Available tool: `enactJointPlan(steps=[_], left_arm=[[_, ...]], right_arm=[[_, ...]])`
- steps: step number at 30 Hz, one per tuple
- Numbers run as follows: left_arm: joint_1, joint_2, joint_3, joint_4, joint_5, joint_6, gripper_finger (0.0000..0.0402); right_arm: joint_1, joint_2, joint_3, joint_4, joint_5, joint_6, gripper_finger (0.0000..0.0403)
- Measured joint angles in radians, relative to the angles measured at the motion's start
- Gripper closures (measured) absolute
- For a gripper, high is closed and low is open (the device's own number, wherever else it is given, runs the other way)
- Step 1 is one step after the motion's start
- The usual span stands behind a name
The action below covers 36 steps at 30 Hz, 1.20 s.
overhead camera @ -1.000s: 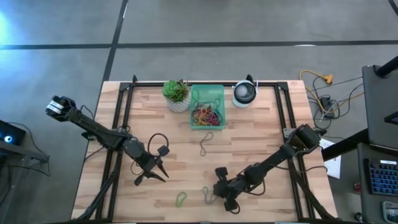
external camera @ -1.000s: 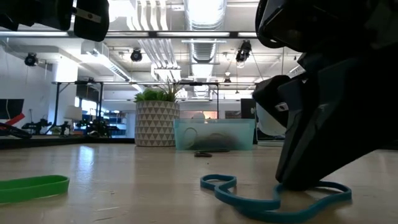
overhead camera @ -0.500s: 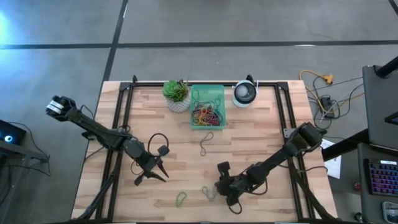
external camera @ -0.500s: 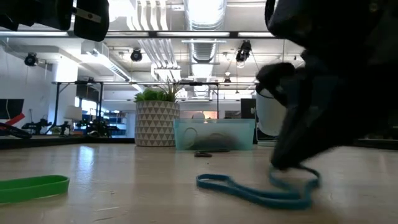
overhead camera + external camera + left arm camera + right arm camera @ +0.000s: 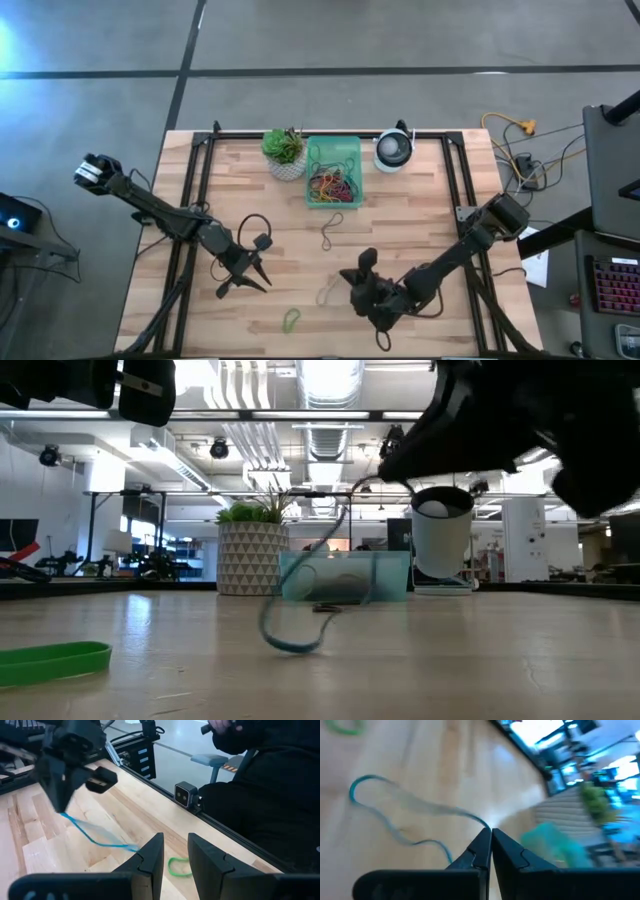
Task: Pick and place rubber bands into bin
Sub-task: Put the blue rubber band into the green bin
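One bin holding a heap of rubber bands. Three loose: a dark band near the bin, a green band well apart, and a blue band pinched in the right gripper. Left gripper: jaws slightly spread, empty.

You see a blue rubber band dangling mid-frame, a green band flat at lower centre, and the mint bin heaped with bands, top centre.

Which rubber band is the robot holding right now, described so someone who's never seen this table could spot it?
Start at the mint-green bin at the table's far edge, then come to the near edge, where the right gripper is shut on a thin blue rubber band. It dangles with its lower end at the wood, unlike the bright green band lying flat nearby.
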Motion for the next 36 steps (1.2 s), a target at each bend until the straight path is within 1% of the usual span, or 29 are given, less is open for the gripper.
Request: enactJointPlan(steps=[4,6,11,14,17,22,26,30,34,36], left_arm=[[0.0,0.0,0.0,0.0,0.0,0.0,0.0329],[0.0,0.0,0.0,0.0,0.0,0.0,0.0329],[0.0,0.0,0.0,-0.001,0.0,0.0,0.0329],[0.0,0.0,0.0,-0.003,0.0,0.0,0.0329],[0.0,0.0,0.0,-0.005,0.0,0.0,0.0329],[-0.001,0.0,-0.003,-0.003,0.0,0.001,0.0329],[-0.001,0.0,-0.007,-0.004,0.0,0.001,0.0329],[0.0,0.0,-0.016,-0.004,0.0,0.001,0.0329],[0.0,0.0,-0.018,-0.005,0.0,0.0,0.0329],[0.0,0.0,-0.019,-0.005,0.0,0.0,0.0329]], right_arm=[[-0.031,-0.003,0.018,0.005,0.12,-0.057,0.0395],[-0.055,-0.004,0.033,0.005,0.152,-0.089,0.0395],[-0.134,-0.019,0.079,0.006,0.157,-0.167,0.0395],[-0.201,-0.023,0.106,0.007,0.157,-0.21,0.0394],[-0.276,-0.023,0.134,0.009,0.138,-0.247,0.0394],[-0.414,-0.024,0.161,0.008,0.041,-0.259,0.0394],[-0.512,-0.024,0.175,0.009,0.037,-0.245,0.0394],[-0.583,-0.024,0.195,0.008,0.031,-0.243,0.0394],[-0.643,-0.025,0.21,0.009,-0.016,-0.239,0.0394],[-0.669,-0.025,0.213,0.007,-0.019,-0.229,0.0394]])
